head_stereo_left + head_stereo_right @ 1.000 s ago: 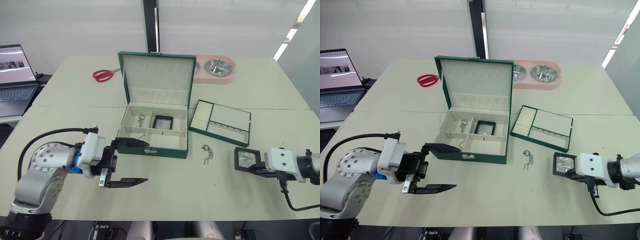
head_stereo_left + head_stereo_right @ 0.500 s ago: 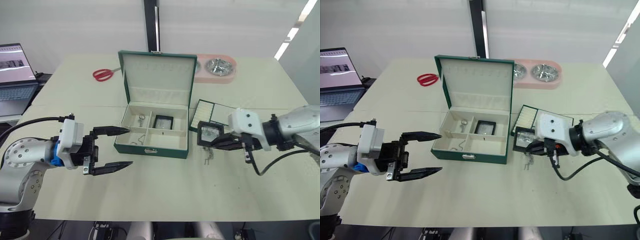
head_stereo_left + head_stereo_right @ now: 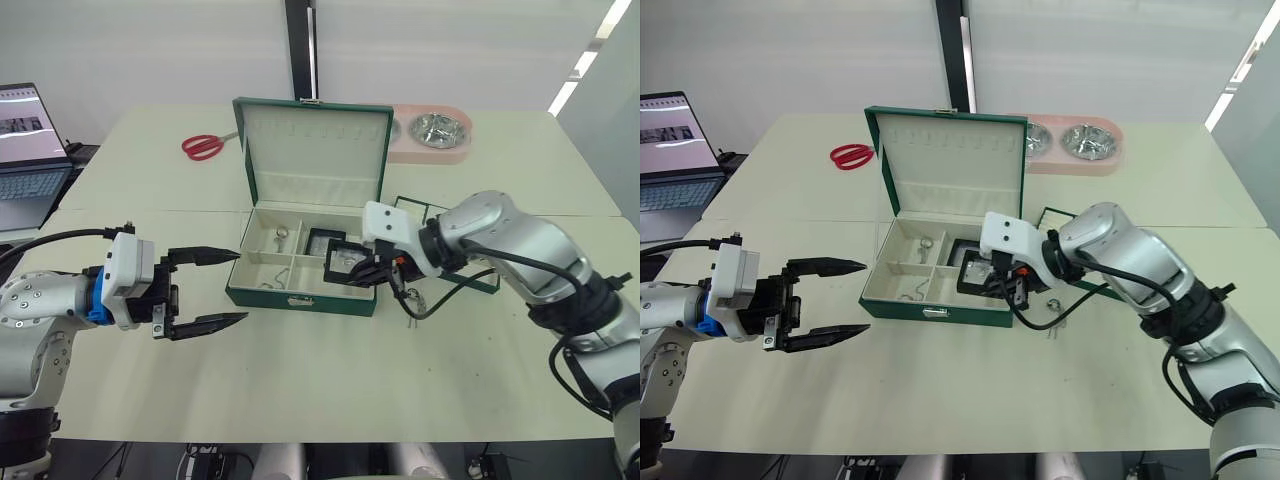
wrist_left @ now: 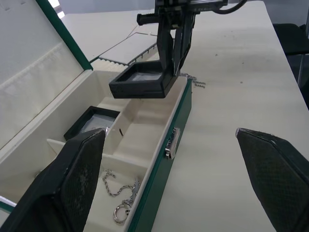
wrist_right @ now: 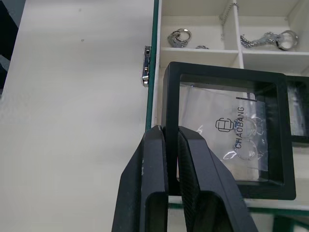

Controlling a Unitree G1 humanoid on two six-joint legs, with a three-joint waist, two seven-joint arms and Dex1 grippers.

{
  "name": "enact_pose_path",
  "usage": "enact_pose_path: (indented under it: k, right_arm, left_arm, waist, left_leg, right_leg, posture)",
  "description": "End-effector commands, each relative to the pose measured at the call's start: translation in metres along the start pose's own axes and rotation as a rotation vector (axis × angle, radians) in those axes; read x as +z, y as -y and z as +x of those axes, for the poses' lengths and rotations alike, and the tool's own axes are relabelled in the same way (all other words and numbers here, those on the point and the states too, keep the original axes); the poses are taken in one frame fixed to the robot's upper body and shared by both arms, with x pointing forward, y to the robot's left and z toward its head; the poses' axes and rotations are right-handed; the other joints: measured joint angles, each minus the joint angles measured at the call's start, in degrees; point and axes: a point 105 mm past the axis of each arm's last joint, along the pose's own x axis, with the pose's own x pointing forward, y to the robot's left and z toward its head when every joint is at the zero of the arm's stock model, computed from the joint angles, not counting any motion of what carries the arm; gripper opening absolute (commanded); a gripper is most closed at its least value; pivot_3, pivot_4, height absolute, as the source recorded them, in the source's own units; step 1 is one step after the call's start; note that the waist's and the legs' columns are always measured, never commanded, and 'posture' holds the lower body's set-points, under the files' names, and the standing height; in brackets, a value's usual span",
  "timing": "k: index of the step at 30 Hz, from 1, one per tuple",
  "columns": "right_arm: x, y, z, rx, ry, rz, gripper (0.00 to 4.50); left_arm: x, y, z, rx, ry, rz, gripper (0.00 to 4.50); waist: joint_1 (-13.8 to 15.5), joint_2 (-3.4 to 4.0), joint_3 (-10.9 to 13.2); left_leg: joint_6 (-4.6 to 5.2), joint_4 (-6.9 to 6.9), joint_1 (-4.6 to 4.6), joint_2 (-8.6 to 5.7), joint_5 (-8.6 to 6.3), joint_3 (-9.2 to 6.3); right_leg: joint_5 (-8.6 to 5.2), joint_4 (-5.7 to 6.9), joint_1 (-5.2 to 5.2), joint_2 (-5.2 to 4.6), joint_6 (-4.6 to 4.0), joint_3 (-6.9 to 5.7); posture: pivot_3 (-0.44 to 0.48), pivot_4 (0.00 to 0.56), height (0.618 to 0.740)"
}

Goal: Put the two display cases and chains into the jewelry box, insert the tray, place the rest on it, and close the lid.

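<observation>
— Now, what do we have in the jewelry box [image 3: 300,270]?
— Its lid [image 3: 315,150] stands up at 12 o'clock; one display case [image 3: 322,243] lies in a back compartment; chains [image 4: 118,186] in the two left ones.
— And around it?
— The tray [image 3: 410,212] at 3 o'clock behind our right arm; a loose chain [image 3: 418,300] beside the box; scissors [image 3: 203,146] at 11.
— Our arms?
— Right gripper [image 5: 171,166] clamped on the second display case [image 5: 231,137], above the front right compartment; left gripper [image 3: 212,290] at 9 o'clock, fingers wide apart, empty.
</observation>
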Motion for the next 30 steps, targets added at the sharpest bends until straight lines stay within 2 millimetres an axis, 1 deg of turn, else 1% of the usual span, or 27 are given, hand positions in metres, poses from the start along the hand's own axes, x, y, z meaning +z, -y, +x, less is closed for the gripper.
enact_pose_path:
  k: [1,6,10,20,22,23,30]
  right_arm:
    - [0.009,0.005,0.004,-0.019,0.009,-0.039,0.07]
    - [0.004,0.004,0.016,0.013,-0.017,-0.042,0.07]
    - [0.003,0.006,0.021,0.020,-0.025,-0.044,0.07]
    - [0.001,0.006,0.023,0.044,-0.032,-0.025,0.07]
    - [0.003,0.007,0.022,0.037,-0.021,-0.026,0.79]
    - [0.005,0.009,0.020,0.033,-0.012,-0.027,0.95]
    - [0.018,0.018,0.010,0.014,0.040,-0.043,2.76]
  left_arm:
    - [0.005,-0.001,0.000,0.001,-0.001,0.046,4.50]
    - [0.004,-0.003,0.004,-0.002,0.007,0.055,4.50]
    - [0.005,-0.003,0.009,-0.007,0.017,0.061,4.50]
    - [0.006,-0.004,0.014,-0.011,0.019,0.070,4.50]
    - [0.006,-0.004,0.016,-0.013,0.021,0.070,4.50]
    - [0.006,-0.004,0.017,-0.015,0.021,0.071,4.50]
    - [0.007,-0.004,0.019,-0.017,0.024,0.068,4.50]
  waist:
    - [0.0,0.00,0.0]
    - [-0.1,0.00,0.0]
    - [-0.2,0.00,0.0]
    - [-0.2,0.00,0.0]
    - [-0.2,0.00,0.0]
    - [-0.2,0.00,0.0]
    - [-0.2,0.00,0.0]
  left_leg:
    - [0.00,0.00,0.00,0.00,0.00,0.00]
    - [0.00,0.01,0.00,0.00,0.00,0.01]
    - [0.00,0.01,0.00,0.00,0.00,0.03]
    - [0.00,0.01,0.00,0.00,0.00,0.03]
    - [0.00,0.01,0.00,0.00,0.00,0.03]
    - [0.00,0.01,0.00,0.00,0.00,0.04]
    - [0.00,0.01,0.00,0.00,0.00,0.03]
  right_leg:
    - [0.00,0.01,-0.01,0.00,0.00,0.00]
    - [0.00,0.05,-0.02,0.00,0.00,0.01]
    - [0.00,0.09,-0.05,0.00,0.00,0.02]
    - [0.00,0.12,-0.07,0.00,0.00,0.02]
    - [0.00,0.13,-0.08,0.00,0.00,0.02]
    - [0.00,0.13,-0.08,0.00,0.00,0.02]
    - [0.00,0.14,-0.08,0.00,0.00,0.02]
  posture:
    - [0.000,0.150,0.740]
    - [0.000,0.150,0.740]
    - [0.000,0.150,0.740]
    - [0.000,0.150,0.740]
    - [0.000,0.150,0.740]
    - [0.000,0.150,0.740]
    - [0.000,0.150,0.740]
